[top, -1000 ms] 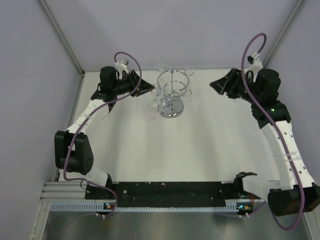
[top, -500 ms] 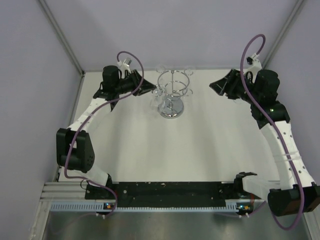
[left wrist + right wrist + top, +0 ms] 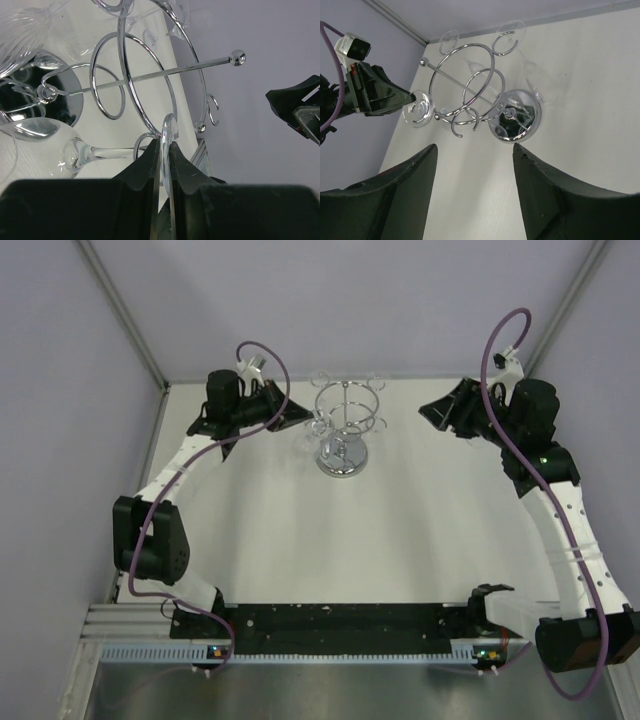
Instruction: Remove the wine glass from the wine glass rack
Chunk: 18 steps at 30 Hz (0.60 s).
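Observation:
The chrome wine glass rack (image 3: 344, 423) stands at the back middle of the table on its round mirrored base (image 3: 342, 458). My left gripper (image 3: 300, 417) is at the rack's left side, shut on the round foot (image 3: 168, 130) of a clear wine glass (image 3: 85, 150). The glass hangs upside down with its stem at a small wire loop (image 3: 141, 141). The right wrist view shows that foot (image 3: 418, 109) just left of the rack's ring (image 3: 470, 82). My right gripper (image 3: 432, 410) is open and empty, well right of the rack (image 3: 474, 147).
Two more glasses hang from the rack's far loops, their feet (image 3: 448, 40) (image 3: 512, 30) showing on top. The back wall and the table's metal edge rail (image 3: 200, 152) run close behind the rack.
My left gripper has closed on the glass foot, and the glass bowl has swung a little. The right arm has not moved.

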Each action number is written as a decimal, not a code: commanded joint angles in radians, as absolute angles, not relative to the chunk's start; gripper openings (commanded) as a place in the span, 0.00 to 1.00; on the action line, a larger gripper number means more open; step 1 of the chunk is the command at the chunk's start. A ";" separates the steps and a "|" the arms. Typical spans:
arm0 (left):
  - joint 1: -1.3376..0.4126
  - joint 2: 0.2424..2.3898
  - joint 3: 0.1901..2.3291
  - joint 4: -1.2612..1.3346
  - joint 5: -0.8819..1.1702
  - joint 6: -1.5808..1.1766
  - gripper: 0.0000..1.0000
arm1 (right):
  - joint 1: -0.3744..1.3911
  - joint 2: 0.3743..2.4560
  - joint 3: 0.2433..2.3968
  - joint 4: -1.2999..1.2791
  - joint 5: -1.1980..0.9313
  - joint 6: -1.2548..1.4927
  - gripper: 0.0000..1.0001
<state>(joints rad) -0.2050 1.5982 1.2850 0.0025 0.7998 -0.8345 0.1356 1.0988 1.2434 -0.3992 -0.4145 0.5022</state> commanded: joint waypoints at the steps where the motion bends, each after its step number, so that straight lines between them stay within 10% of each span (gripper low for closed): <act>1: -0.212 1.578 1.333 0.043 0.830 -0.827 0.00 | 0.146 1.078 1.244 -0.362 -0.420 0.506 0.62; 18: -0.186 1.500 1.333 -0.046 0.847 -0.770 0.00 | 0.155 1.072 1.236 -0.360 -0.417 0.511 0.62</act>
